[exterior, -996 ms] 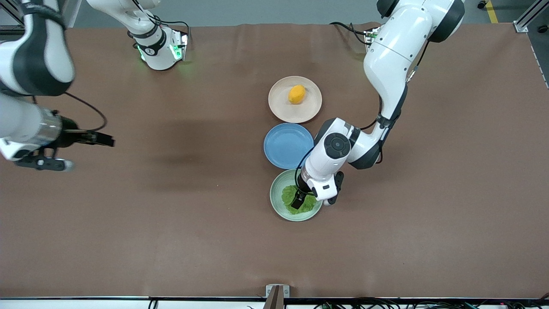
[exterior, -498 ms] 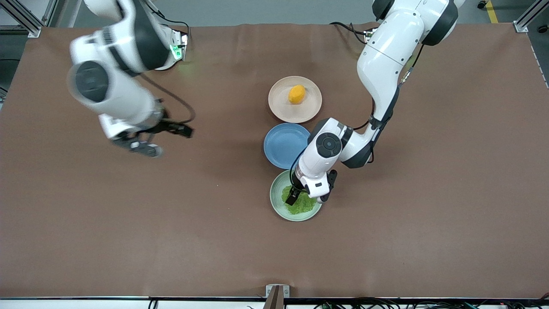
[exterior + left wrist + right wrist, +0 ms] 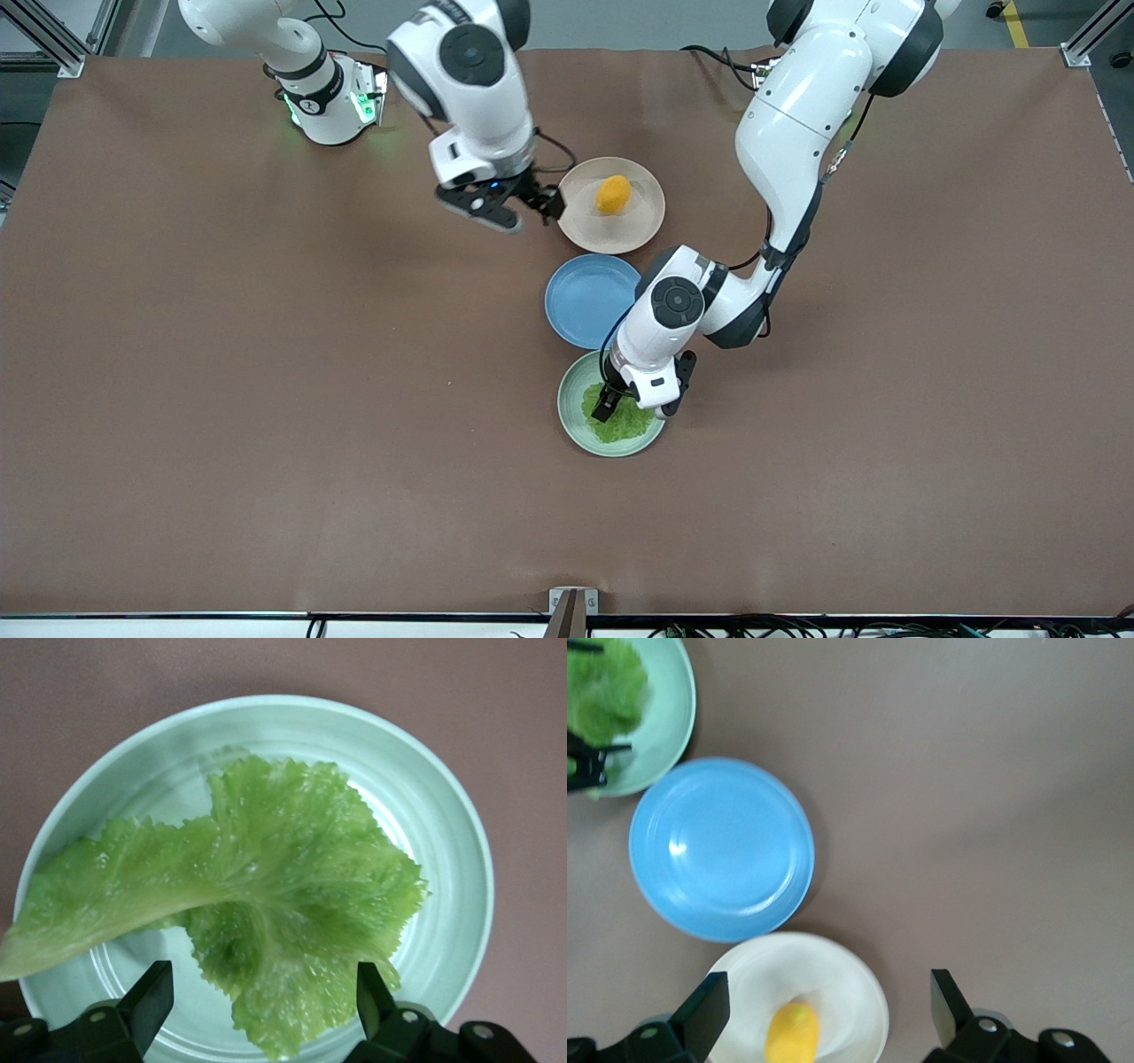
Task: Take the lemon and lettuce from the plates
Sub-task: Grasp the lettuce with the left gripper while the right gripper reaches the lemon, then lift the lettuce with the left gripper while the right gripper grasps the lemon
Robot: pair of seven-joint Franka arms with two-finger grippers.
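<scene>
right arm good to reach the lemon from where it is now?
Probably yes. The right gripper hangs open over the pink plate's rim beside the lemon, with nothing between them. The left gripper is at the lettuce.

lemon on pink plate; blue plate

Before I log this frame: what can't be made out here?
- Front view: the left gripper covers part of the lettuce; contact cannot be told.
- Left wrist view: the frame's edge cuts off the lettuce stem.
- Right wrist view: the edge cuts off the lemon and pink-beige plate.
</scene>
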